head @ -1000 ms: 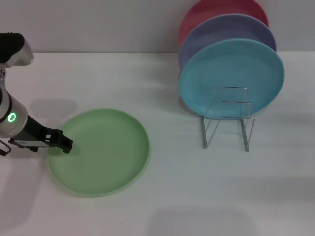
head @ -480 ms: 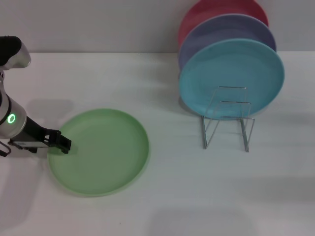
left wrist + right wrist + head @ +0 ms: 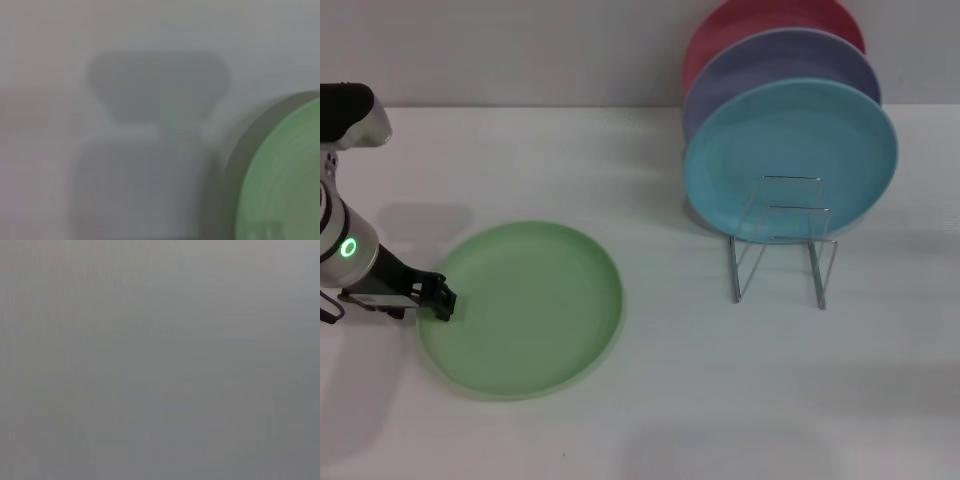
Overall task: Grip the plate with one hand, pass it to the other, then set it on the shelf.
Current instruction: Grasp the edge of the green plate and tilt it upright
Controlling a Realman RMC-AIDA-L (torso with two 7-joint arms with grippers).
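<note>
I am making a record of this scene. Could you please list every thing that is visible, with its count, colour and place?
green plate: 1, light green, lying flat on the table, front left.
blue plate: 1, turquoise-blue, standing upright in the rack, nearest the camera.
lavender plate: 1, lavender, upright behind the blue plate.
red plate: 1, pinkish red, upright at the back.
dish rack: 1, silver wire, on the table to the right, front loops unfilled.
table: 1, white, under everything.
left gripper: 1, black, with a green ring light on the arm, at the green plate's left rim.
right gripper: not in view.
</note>
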